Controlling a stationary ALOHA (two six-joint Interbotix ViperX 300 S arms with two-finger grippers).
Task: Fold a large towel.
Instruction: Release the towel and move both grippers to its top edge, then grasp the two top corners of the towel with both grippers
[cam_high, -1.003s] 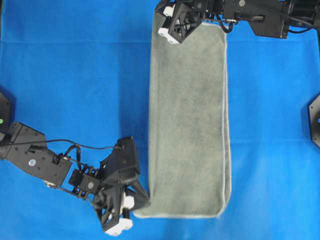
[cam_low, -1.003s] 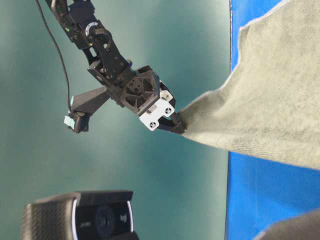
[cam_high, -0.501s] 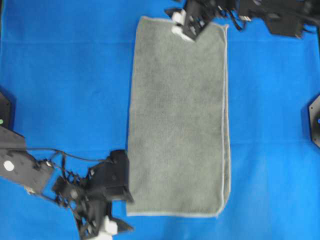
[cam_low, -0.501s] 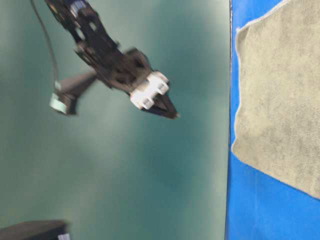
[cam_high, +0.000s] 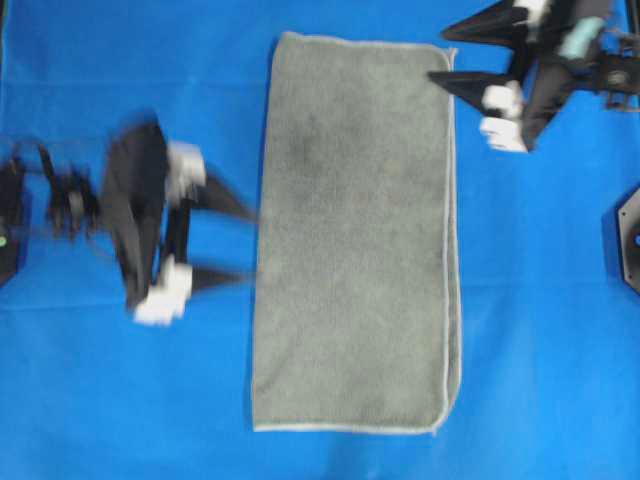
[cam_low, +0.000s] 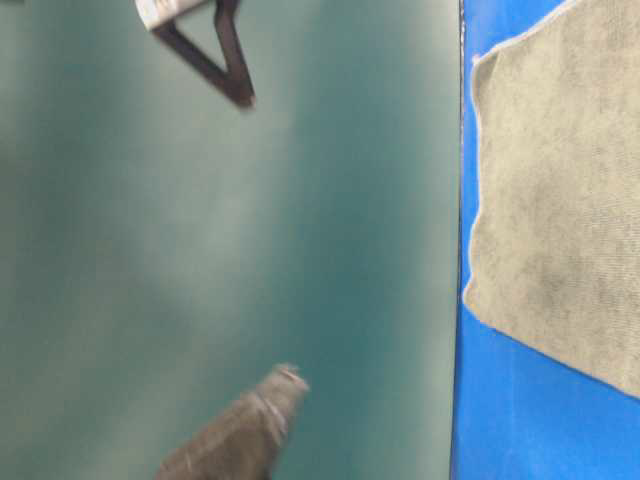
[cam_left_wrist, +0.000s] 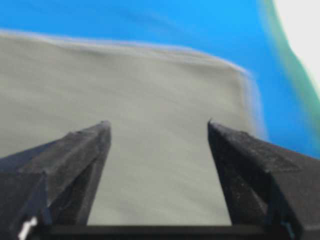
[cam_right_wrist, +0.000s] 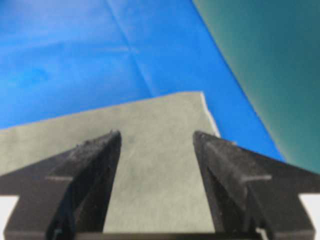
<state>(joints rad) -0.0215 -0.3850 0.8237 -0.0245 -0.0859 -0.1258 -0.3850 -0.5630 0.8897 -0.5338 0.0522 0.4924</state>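
The large towel (cam_high: 355, 230) lies flat on the blue cloth as a long grey-green rectangle, and nothing holds it. My left gripper (cam_high: 248, 243) is motion-blurred just left of the towel's left edge at mid-length. It is open, with its tips pointing at the towel. In the left wrist view the left gripper (cam_left_wrist: 157, 125) is spread wide over the towel (cam_left_wrist: 165, 85) with nothing between the fingers. My right gripper (cam_high: 440, 56) hovers open by the towel's far right corner. The right wrist view shows the right gripper (cam_right_wrist: 156, 134) empty above the towel (cam_right_wrist: 155, 120).
The blue cloth (cam_high: 100, 90) covers the table all around the towel. A black fixture (cam_high: 630, 240) sits at the right edge. In the table-level view a green backdrop (cam_low: 250, 250) fills the left, with the towel (cam_low: 560, 200) at the right.
Both grippers opened and let go of the towel's left corners, and the lifted edge dropped flat. The left arm swung up beside the towel's middle; the right moved to the far right corner.
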